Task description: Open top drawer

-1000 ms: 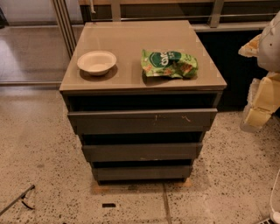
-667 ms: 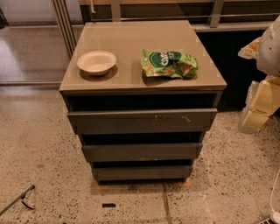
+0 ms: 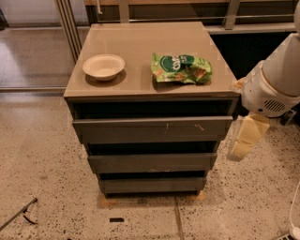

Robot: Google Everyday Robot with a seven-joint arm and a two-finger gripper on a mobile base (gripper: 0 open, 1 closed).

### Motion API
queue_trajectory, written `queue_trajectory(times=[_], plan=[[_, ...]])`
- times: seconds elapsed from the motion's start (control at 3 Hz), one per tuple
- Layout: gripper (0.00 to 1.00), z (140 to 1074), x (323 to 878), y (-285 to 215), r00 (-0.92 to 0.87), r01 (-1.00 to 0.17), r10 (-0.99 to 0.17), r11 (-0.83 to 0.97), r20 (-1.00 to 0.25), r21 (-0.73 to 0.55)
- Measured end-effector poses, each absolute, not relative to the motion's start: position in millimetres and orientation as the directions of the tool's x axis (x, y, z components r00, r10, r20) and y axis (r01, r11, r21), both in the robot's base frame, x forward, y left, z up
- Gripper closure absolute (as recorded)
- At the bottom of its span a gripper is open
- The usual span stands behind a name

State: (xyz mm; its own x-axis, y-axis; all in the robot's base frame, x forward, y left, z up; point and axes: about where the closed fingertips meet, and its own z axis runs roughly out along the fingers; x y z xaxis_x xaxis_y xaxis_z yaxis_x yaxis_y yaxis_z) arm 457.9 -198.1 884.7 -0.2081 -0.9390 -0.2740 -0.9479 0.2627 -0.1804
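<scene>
Tool [image 3: 246,138] hangs just right of the top drawer [image 3: 152,129]; its grip is open. Bowl [image 3: 103,67] and snack bag [image 3: 181,68] sit on the counter [image 3: 140,42].

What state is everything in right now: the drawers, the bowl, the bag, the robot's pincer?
top drawer: looks shut.
middle drawer: looks shut.
bottom drawer: looks shut.
bowl: upright, empty, on cabinet top.
snack bag: lying flat on cabinet top.
pincer: hanging by the top drawer's right end.

Office-like hall — speckled floor [image 3: 42,159], railing [image 3: 232,14]; end effector [image 3: 243,138] at right.
</scene>
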Motion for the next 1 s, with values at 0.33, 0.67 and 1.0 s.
queue_trajectory(times=[0.33,0.67,1.0], plan=[[0.0,821,465,-183,-0.198,-0.965,-0.931,0.241,-0.307,-0.106],[0.0,821,465,-183,-0.198,-0.965,-0.931,0.241,-0.307,-0.106],[0.0,808,465,-188,-0.193,-0.964,-0.936,0.237,-0.293,-0.122]])
